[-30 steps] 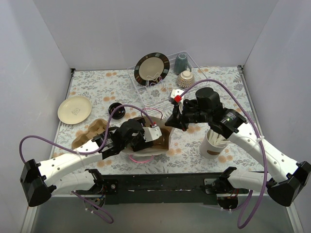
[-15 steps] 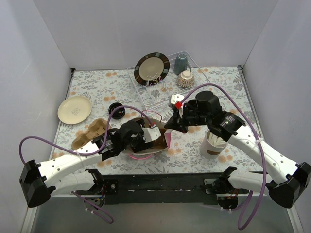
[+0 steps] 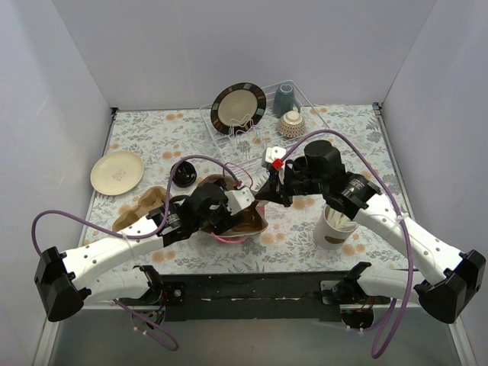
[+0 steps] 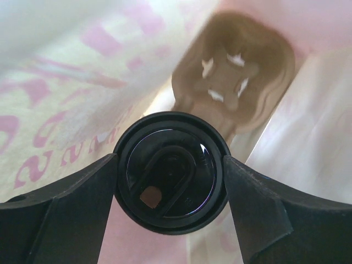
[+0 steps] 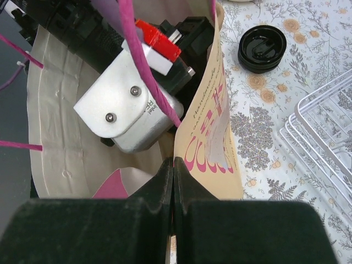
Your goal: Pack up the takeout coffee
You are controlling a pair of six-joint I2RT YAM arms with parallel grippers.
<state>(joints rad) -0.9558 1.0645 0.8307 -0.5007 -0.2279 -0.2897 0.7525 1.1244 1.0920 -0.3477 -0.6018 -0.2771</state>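
Inside the paper bag, 1 black lidded cup is held upright between the left jaws, which grip its sides. The brown tray lies straight below it. The bag's rim is pinched by the closed right jaws.

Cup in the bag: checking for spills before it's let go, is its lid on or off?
On. A black lid with sip slot caps it, between the fingers of the left gripper.
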